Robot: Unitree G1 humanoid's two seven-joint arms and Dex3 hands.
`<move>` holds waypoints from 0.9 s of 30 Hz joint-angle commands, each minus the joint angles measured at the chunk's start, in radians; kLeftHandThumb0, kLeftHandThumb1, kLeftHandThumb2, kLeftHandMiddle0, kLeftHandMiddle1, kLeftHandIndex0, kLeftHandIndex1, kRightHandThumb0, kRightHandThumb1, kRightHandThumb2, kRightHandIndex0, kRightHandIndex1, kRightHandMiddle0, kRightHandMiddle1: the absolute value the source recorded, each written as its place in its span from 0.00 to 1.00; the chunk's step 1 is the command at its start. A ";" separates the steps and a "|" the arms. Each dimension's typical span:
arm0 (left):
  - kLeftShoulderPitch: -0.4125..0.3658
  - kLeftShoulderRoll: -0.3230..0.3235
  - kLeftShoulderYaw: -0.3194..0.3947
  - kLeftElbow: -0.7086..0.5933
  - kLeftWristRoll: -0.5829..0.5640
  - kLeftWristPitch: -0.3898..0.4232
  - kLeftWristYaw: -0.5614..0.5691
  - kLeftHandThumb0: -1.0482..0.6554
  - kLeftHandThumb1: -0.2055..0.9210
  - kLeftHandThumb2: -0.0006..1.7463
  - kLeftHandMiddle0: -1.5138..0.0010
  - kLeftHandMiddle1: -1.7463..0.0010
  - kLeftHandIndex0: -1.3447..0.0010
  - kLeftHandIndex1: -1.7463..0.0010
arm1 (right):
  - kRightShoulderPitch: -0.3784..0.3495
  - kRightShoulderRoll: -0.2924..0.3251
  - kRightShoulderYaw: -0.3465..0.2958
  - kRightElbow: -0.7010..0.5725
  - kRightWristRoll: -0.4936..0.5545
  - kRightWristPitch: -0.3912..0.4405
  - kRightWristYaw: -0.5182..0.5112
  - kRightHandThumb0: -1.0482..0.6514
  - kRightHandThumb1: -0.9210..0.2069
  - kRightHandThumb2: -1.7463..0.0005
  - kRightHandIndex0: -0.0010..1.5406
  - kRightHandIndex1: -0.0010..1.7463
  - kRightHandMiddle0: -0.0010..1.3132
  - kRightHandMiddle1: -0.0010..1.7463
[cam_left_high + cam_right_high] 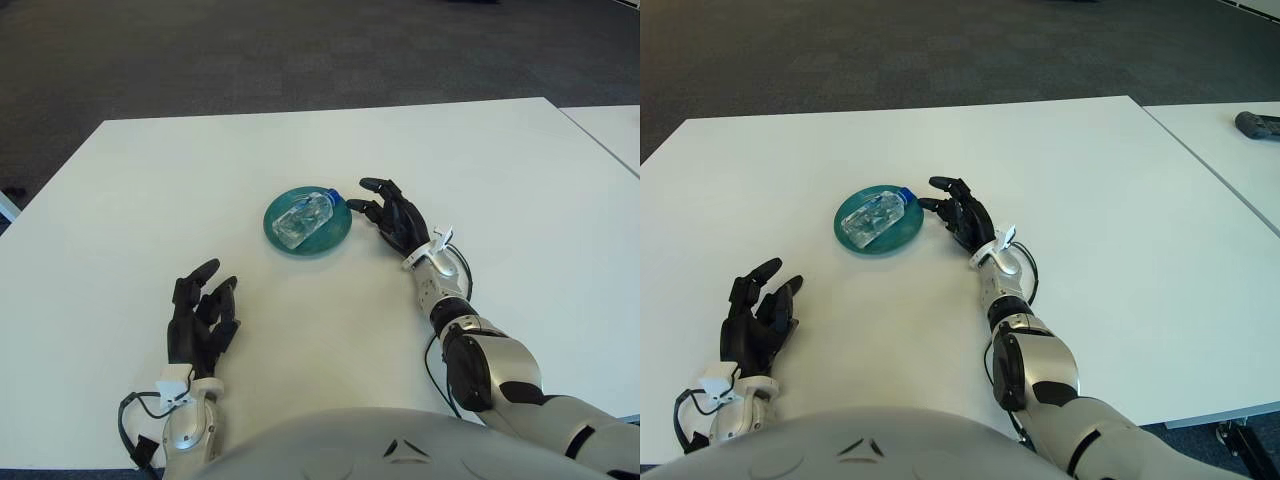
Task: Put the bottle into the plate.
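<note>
A clear plastic bottle point(303, 218) with a blue cap lies on its side in the green plate point(338, 233) at the middle of the white table. My right hand point(385, 207) is just right of the plate, fingers spread and holding nothing, its fingertips a short gap from the bottle's cap. My left hand point(203, 313) shows near the table's front edge, left of and below the plate, fingers relaxed and empty.
The white table point(150, 200) stretches wide around the plate. A second white table point(1220, 130) stands to the right across a narrow gap, with a dark object point(1258, 124) on it. Dark carpet lies beyond the far edge.
</note>
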 commanded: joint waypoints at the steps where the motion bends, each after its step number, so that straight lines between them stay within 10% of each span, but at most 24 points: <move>1: 0.016 -0.008 0.018 0.018 0.011 0.031 0.012 0.26 1.00 0.30 0.70 0.73 0.86 0.44 | 0.056 0.032 -0.023 0.026 0.028 0.029 -0.024 0.24 0.01 0.65 0.32 0.54 0.19 0.66; 27: -0.015 -0.035 0.088 0.096 -0.037 -0.067 -0.017 0.23 1.00 0.33 0.69 0.72 0.88 0.43 | 0.116 0.061 -0.027 -0.006 0.029 -0.074 -0.145 0.26 0.17 0.50 0.35 0.62 0.26 0.71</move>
